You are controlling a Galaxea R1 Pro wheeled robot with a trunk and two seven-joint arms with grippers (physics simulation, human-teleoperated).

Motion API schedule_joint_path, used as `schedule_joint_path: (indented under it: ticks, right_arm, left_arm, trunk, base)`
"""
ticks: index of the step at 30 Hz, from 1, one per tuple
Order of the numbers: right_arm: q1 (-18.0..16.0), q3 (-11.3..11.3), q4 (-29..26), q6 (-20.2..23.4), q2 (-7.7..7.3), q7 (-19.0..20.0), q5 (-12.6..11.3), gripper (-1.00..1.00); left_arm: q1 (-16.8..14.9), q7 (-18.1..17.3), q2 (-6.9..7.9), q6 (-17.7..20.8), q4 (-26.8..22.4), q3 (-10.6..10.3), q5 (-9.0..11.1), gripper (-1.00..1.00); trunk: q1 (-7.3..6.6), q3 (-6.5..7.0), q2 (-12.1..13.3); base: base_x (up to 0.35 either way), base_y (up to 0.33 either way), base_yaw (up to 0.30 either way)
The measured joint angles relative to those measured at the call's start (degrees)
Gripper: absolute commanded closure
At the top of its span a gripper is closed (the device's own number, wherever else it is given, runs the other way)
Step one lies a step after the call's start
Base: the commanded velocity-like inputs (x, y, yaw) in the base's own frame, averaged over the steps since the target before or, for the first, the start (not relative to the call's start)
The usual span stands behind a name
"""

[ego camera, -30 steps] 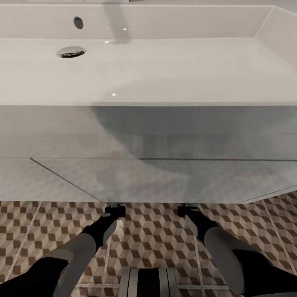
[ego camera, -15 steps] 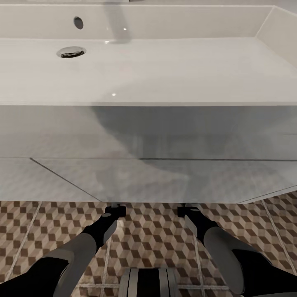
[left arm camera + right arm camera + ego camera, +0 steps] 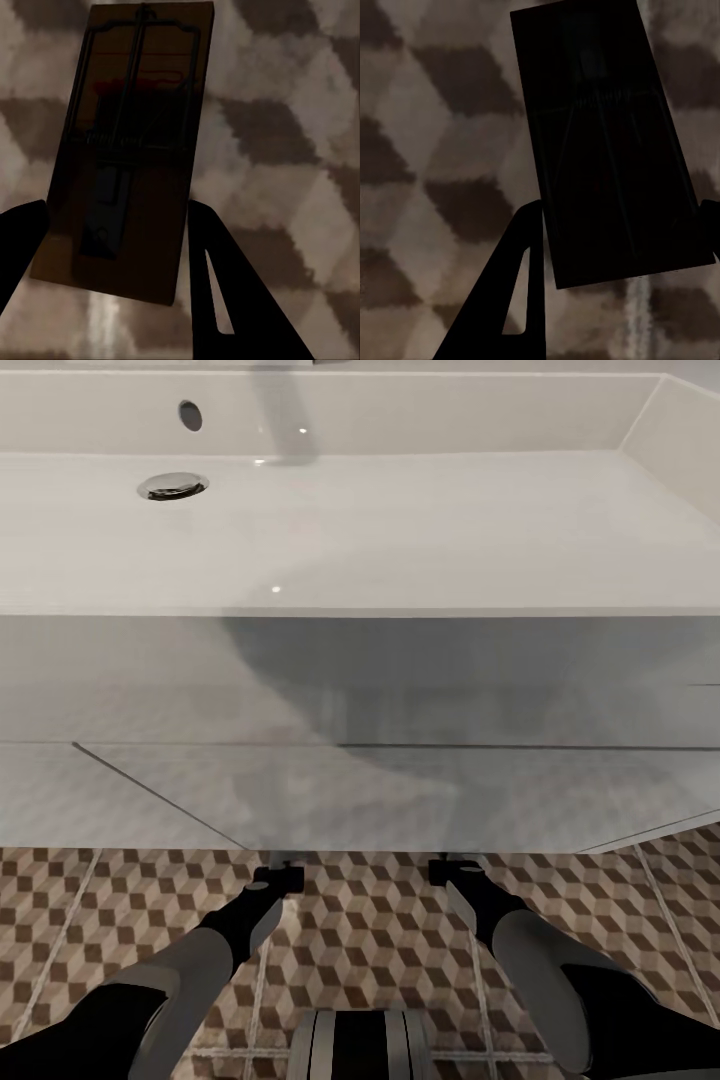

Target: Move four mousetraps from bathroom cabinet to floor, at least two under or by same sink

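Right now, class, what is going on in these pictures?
A two-armed robot stands facing the white bathroom sink, both arms reaching low under its vanity above the patterned bathroom floor. Each wrist view shows a mousetrap between the fingers: one in the left end effector, a brown mousetrap, and one in the right end effector, a darker mousetrap. Whether they already rest on the tiles cannot be told.

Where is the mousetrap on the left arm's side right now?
In the left wrist view, the mousetrap sits between the left gripper jaws above the patterned floor, under the sink front.
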Motion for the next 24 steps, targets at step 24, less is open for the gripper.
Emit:
schedule_joint_path:
  ticks: [24]
  right_arm:
    - [0.00,-0.01,2.56,-2.72,0.02,0.03,0.05,1.00]
  left_arm:
    - [0.00,-0.07,-0.09,-0.07,0.29,-0.05,-0.06,1.00]
  trunk:
    - [0.00,0.00,0.00]
  base:
    - [0.000,0.000,0.000]
